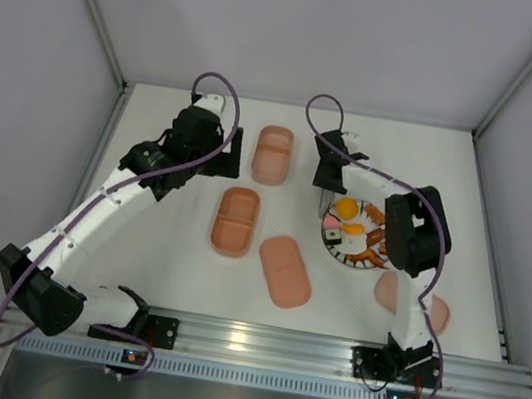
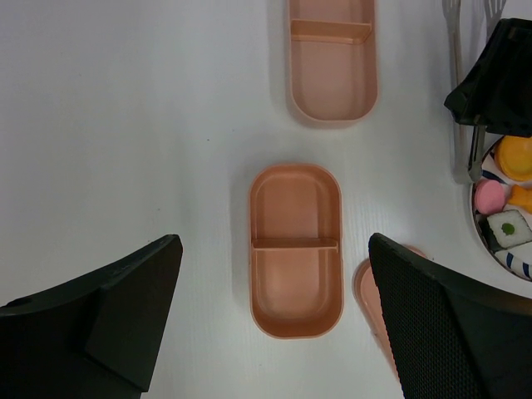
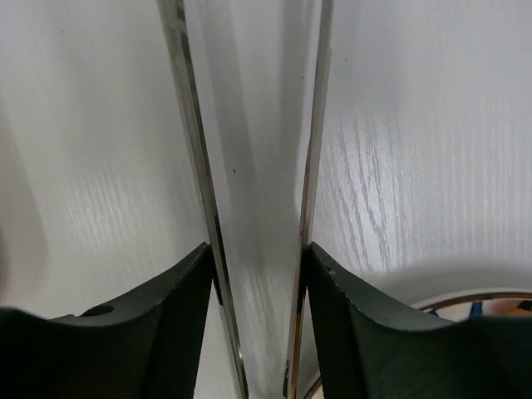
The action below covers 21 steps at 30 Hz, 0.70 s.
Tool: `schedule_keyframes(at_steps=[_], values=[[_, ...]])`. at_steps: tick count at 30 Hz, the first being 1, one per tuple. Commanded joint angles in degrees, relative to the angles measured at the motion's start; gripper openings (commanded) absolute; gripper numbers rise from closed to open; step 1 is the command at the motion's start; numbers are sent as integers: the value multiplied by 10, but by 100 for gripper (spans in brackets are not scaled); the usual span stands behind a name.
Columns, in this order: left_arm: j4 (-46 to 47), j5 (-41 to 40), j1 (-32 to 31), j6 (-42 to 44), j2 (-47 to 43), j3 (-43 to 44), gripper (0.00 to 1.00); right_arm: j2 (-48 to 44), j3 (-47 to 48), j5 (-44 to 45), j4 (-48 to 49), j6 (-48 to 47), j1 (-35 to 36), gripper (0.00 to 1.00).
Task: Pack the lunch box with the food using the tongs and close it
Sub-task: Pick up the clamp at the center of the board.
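The right gripper (image 3: 258,249) has closed in on the tongs (image 3: 193,150). Its wrist view shows both pads touching the outer faces of the two thin metal arms, low over the table at the left far edge of the plate (image 1: 331,247). The overhead view is too small to show that grip, but it alone shows both pink lids: one lid (image 1: 285,270) near the middle, another (image 1: 435,312) partly under the right arm. The left gripper (image 2: 274,241) hangs wide open, holding nothing, above bare table to the left of the far tray. The far tray (image 2: 332,75) lies beyond the near one. The food (image 2: 509,226) sits on the plate.
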Motion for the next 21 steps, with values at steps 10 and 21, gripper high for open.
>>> schedule_keyframes(at_steps=[10,21], values=[[4,-25,2,-2,-37,-31,99,-124,28,-6,-31,-50,7,48],[14,-30,3,-2,-70,-61,99,-199,15,-22,-54,-63,7,47]])
